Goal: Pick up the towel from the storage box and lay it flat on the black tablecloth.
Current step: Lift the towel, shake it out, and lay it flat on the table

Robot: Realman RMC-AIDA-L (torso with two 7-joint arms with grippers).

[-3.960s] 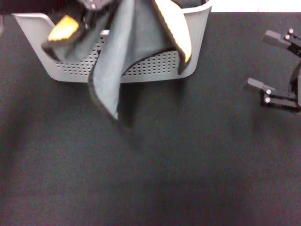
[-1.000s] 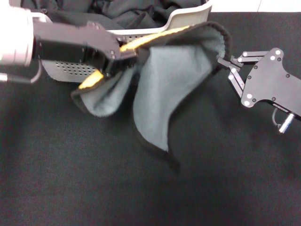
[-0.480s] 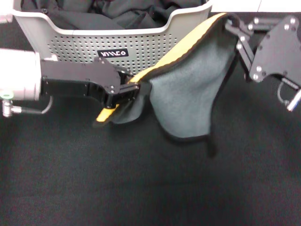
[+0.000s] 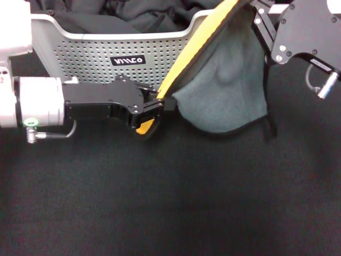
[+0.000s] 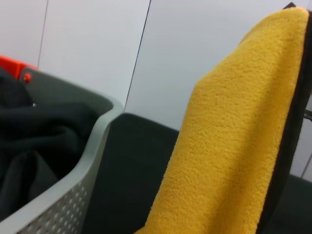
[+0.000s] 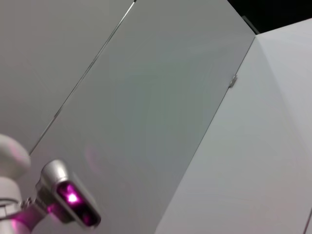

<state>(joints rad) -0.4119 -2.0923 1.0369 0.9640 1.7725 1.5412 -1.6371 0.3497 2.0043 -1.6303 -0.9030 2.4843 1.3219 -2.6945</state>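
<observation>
The towel [image 4: 226,90] hangs stretched in the air in front of the storage box [image 4: 85,50], grey-teal face toward me, its yellow-orange reverse showing along the top edge. My left gripper [image 4: 155,108] is shut on its lower left corner, well above the black tablecloth [image 4: 170,197]. At the top right, my right gripper [image 4: 257,6] is shut on the opposite corner, higher up. In the left wrist view the yellow face of the towel [image 5: 229,146] fills the right side, with the storage box's rim [image 5: 92,146] beside it.
Plain black garments [image 4: 133,13] lie piled inside the storage box. The box stands at the far left of the tablecloth, its logo label [image 4: 128,60] facing me. The right wrist view shows pale wall panels [image 6: 170,97] and, at the lower left, a robot part with a glowing magenta light.
Both grippers have pulled the towel's corners apart: the right one rose to the top right, the left one shifted right and lower. The towel now hangs more spread out.
</observation>
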